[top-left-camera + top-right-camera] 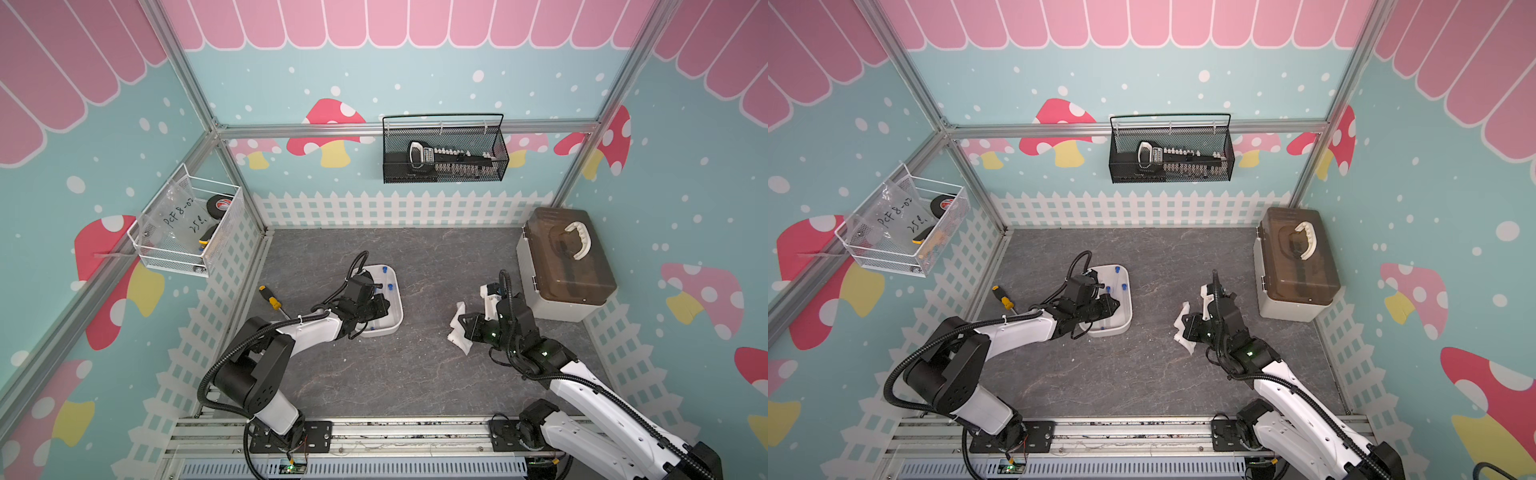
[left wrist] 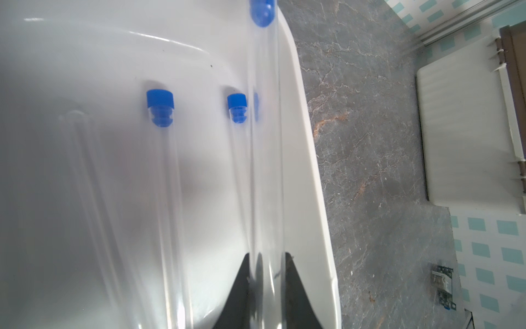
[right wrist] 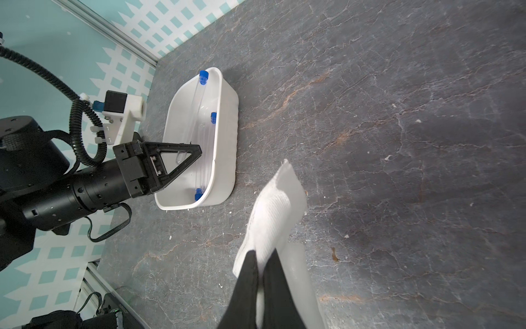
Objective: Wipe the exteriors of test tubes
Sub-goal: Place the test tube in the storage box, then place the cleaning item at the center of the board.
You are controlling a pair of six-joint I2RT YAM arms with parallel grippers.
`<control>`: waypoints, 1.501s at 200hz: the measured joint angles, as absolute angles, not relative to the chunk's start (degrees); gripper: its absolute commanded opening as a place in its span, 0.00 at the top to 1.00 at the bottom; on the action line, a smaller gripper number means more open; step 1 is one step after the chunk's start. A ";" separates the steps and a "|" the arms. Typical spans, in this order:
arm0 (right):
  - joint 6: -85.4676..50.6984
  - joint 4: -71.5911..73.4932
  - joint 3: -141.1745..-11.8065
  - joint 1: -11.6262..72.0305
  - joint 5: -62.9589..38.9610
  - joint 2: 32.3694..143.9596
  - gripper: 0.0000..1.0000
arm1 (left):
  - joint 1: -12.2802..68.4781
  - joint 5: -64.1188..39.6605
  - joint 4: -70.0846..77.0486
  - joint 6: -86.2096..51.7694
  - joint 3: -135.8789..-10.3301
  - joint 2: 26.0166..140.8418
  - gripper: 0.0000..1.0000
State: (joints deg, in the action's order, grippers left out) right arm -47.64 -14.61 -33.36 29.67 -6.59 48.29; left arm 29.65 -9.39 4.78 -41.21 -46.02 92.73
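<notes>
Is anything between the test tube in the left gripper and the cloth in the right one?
Only the white tray's side wall: the left gripper holds the test tube within the tray, so it must clear the rim. Nothing else visible lies between the tray and the cloth in the right gripper.

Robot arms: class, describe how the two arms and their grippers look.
The left arm and right arm have white shells between black joints, with black ribbed cable conduit along each. The left gripper and right gripper have black, tapering fingers. Small green lights glow on the right arm.
</notes>
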 measured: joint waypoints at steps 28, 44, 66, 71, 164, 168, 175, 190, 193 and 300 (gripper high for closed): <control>-47.59 -15.31 -33.36 29.67 -6.09 47.59 0.93 | 29.65 -8.84 4.86 -42.59 -46.11 92.84 0.77; -47.46 -15.46 -33.36 29.67 -5.93 47.51 0.93 | 29.65 -8.64 4.84 -43.27 -46.11 92.84 0.75; -47.37 -15.51 -33.36 29.67 -5.91 47.51 0.93 | 29.65 -8.58 4.84 -43.64 -46.11 92.84 0.74; -47.37 -15.53 -33.36 29.67 -5.91 47.51 0.93 | 29.65 -8.58 4.86 -43.72 -46.11 92.84 0.73; -46.92 -16.29 -33.36 29.65 -5.69 48.86 0.89 | 29.65 -7.94 3.55 -42.94 -45.25 84.97 0.70; -46.85 -16.27 -33.36 29.65 -5.78 49.23 0.89 | 29.65 -7.84 3.16 -42.70 -45.25 84.16 0.70; -46.81 -16.23 -33.36 29.65 -5.91 49.98 0.89 | 29.63 -7.55 2.55 -42.06 -45.25 82.65 0.69; -46.72 -15.94 -33.23 29.65 -6.13 51.94 0.84 | 29.61 -6.79 1.17 -40.40 -45.25 78.91 0.67; -46.57 -15.88 -33.19 29.65 -6.13 52.34 0.83 | 29.58 -6.63 0.89 -40.25 -45.25 78.19 0.66; -39.88 -23.49 -39.13 29.65 2.11 51.83 0.08 | 17.91 16.03 -5.58 -27.00 -30.63 42.35 0.00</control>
State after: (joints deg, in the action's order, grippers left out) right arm -39.88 -23.49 -39.13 29.65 2.11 51.83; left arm 17.91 16.03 -5.58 -27.00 -30.63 42.35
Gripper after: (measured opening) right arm 0.859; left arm 0.994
